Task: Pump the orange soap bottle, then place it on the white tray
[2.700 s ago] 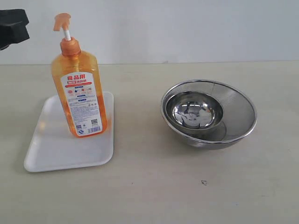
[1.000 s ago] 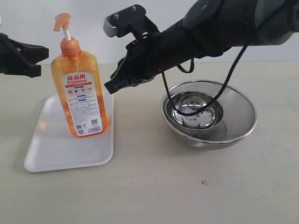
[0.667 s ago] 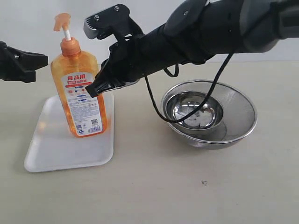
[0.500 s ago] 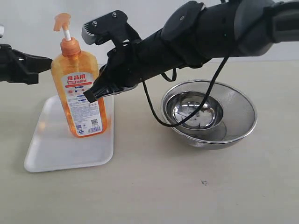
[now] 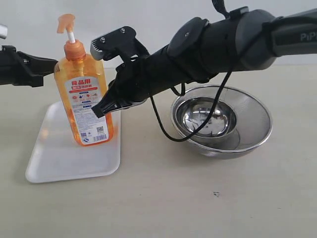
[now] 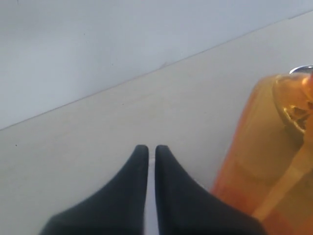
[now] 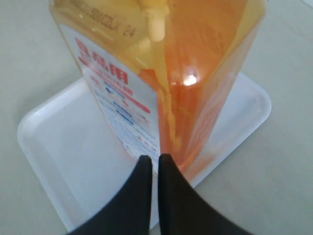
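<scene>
1. Exterior view: The orange soap bottle (image 5: pixel 86 106) is seen standing upright on the white tray (image 5: pixel 54 166), toward the tray's far right part. Its printed label is turned to the camera and its pump head (image 5: pixel 66 22) is carried high on a white stem. The tray is laid flat on the tabletop (image 5: pixel 163 198) at the left. The left hand (image 5: pixel 53 63) is held just beside the bottle's shoulder on the left, with its fingers pressed together and nothing gripped. The right hand (image 5: pixel 97 112) is reached across from the right. Its closed tip is pointed down at the bottle's right edge, about level with the label; whether it touches cannot be told. Well apart from the tray on the right, a small steel bowl (image 5: pixel 208 119) is nested inside a larger mesh bowl (image 5: pixel 252 126).

2. Left wrist view: The two dark fingers of the left hand (image 6: pixel 148 148) are seen drawn together, with only a thin slit between them and nothing held there. The bottle's orange shoulder (image 6: pixel 264 161) is seen close beside them, and the pale tabletop (image 6: pixel 73 152) and a grey wall (image 6: pixel 98 49) lie beyond.

3. Right wrist view: The fingers of the right hand (image 7: pixel 151 159) are likewise closed on nothing. Their tips are set right at a lower corner edge of the bottle (image 7: pixel 195 73), which is stood on the tray (image 7: pixel 54 142).
</scene>
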You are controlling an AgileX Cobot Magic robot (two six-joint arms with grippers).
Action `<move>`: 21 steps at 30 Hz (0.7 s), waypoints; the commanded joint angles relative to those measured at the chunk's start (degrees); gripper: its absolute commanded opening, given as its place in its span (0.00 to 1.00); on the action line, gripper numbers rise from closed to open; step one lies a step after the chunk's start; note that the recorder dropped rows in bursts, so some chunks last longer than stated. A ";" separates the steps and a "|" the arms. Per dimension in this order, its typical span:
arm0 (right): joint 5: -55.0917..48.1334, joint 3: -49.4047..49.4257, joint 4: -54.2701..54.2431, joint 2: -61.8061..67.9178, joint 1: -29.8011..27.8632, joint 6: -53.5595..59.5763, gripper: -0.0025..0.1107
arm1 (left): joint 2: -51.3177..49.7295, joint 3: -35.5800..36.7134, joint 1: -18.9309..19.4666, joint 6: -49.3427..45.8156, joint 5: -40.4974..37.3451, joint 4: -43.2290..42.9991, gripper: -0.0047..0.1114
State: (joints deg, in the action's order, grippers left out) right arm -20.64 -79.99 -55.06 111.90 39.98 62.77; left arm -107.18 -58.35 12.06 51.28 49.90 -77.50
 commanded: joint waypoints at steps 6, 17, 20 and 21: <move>1.23 -0.01 -1.03 -0.10 0.02 0.21 0.02 | -1.74 -4.69 0.11 4.41 3.57 -3.47 0.08; 4.08 -0.01 -1.17 -0.10 0.02 1.17 0.02 | -4.72 -5.69 -0.13 8.59 10.87 -10.64 0.08; 5.18 -0.11 -1.17 -0.10 0.02 1.55 0.02 | -4.72 -5.69 -0.13 8.98 11.62 -12.35 0.08; 5.46 -0.11 -1.17 -0.10 0.02 1.86 0.02 | -4.72 -5.69 -0.13 9.48 11.96 -12.73 0.08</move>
State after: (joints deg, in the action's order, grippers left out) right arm -16.55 -79.99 -56.04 111.90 39.98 63.80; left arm -111.85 -63.88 12.06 59.45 59.81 -88.40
